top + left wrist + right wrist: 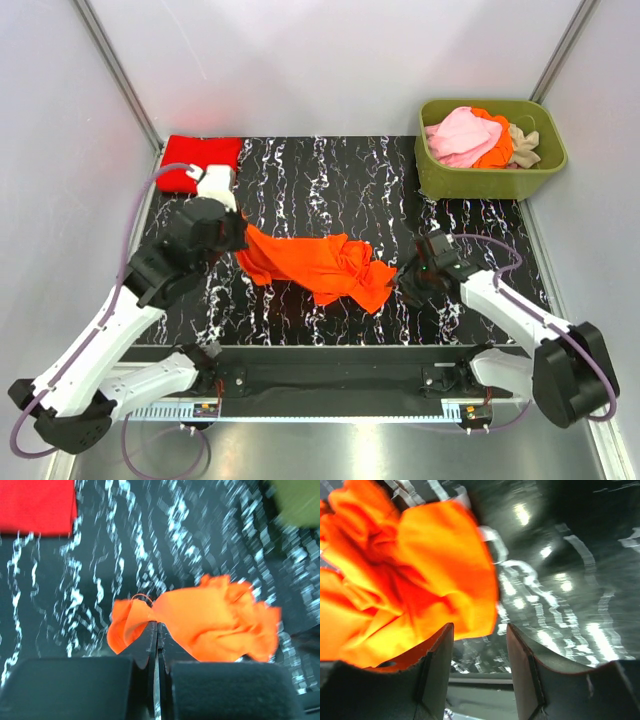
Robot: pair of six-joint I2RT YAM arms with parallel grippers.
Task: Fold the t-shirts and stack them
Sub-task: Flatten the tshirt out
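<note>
Lying crumpled across the middle of the black marbled table [330, 180], the orange shirt [310, 262] was pinched at one end by the left gripper [157, 627], while the right gripper [480, 640] stood spread at its other end.

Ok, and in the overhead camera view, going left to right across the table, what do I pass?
Folded red t-shirt → left tool, shut on the shirt's left end → crumpled orange t-shirt → right tool, open at the shirt's right end → olive-green tub holding more shirts.
</note>
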